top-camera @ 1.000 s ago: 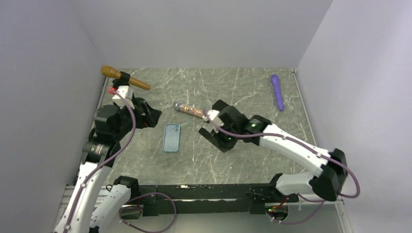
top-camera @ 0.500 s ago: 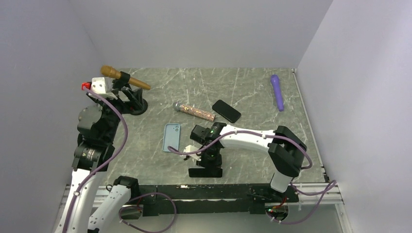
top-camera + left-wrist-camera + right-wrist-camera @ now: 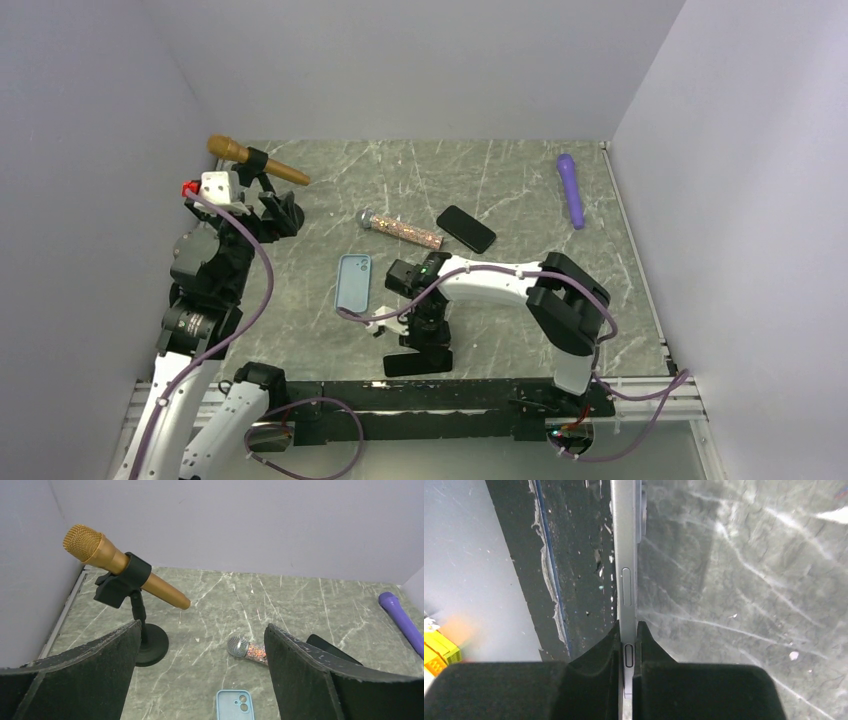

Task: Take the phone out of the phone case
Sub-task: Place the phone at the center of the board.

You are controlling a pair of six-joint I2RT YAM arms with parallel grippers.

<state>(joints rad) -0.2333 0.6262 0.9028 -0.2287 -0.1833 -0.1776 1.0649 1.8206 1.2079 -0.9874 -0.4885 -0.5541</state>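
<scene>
- My right gripper (image 3: pixel 628 630) is pinched down on the phone (image 3: pixel 624 555), with the jaws nearly together and only the thin metal side between them, right on 1 of the side buttons. The phone sits edge-on and pokes out in front of me at the near edge of the table (image 3: pixel 500 190), roughly over where the marble meets the black strip (image 3: pixel 574 555).
- Biggest worry: I've only got 1 end of it. Most of the length hangs past my fingers, so I reckon any quick wrist move could make it pivot or slide out.
- If it slips here, it lands on the marble right by that strip. Bad spot for a drop.
- Squeezing on a button is probably a bumpier, slicker contact than flat metal too.
- The phone case (image 3: pixel 353 283) lies flat mid-table, well apart from the phone. I can't tell from here if anything's in it.
- My cable (image 3: pixel 360 317) loops just beside the case, so swinging back out could snag and drag it.
- My left gripper (image 3: pixel 202 630) is spread wide and holding 0 things, up by the mic stand (image 3: pixel 150 650). No backup catch from there.
</scene>
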